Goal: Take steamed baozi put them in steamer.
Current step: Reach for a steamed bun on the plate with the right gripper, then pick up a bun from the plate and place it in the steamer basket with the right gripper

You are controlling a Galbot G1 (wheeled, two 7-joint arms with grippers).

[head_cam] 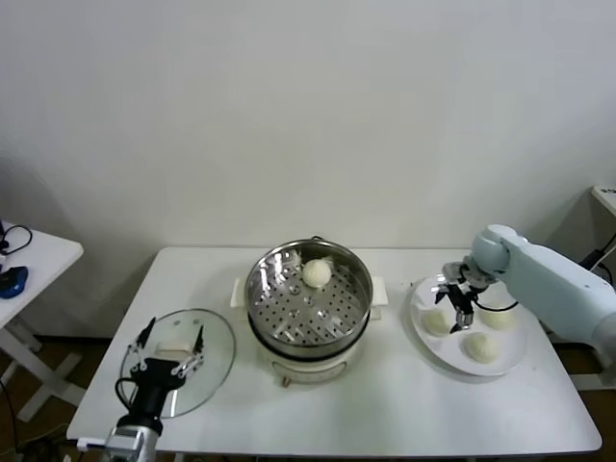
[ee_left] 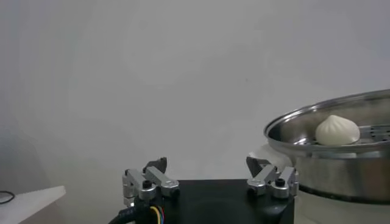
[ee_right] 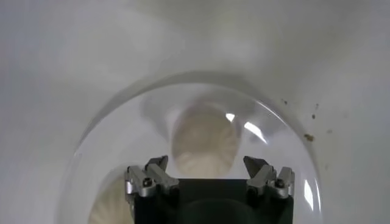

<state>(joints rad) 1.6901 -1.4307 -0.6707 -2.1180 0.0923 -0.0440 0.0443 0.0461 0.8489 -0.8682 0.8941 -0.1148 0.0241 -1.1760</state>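
- Head view: the steamer [head_cam: 308,306] stands mid-bench with its glass lid [head_cam: 179,361] laid flat to the robot's left, so the perforated tray is open from above. One steamed baozi [head_cam: 317,272] already sits on the tray toward the back rim. Three more wait on the white plate [head_cam: 469,325] to the steamer's right, so the job looks roughly a quarter done.
- Head view: the right end effector [head_cam: 458,306] hangs over the plate with its fingers spread wide and holds nothing. It sits just above the plate's nearest-left bun [head_cam: 437,322], which looks like the lineup for the next pick.
- Head view: the left end effector [head_cam: 171,358] is parked above the lid, well clear of the right arm's route between plate and steamer.
- Left wrist view: the left end effector [ee_left: 210,176] is wide and empty; beyond it the steamer rim [ee_left: 323,122] shows the placed bun [ee_left: 337,130] resting inside.
- Right wrist view: the right end effector [ee_right: 209,175] points down with a pleated bun [ee_right: 204,143] centred between its open fingers and not yet touched. Part of another bun [ee_right: 111,204] shows beside it on the plate [ee_right: 280,140].
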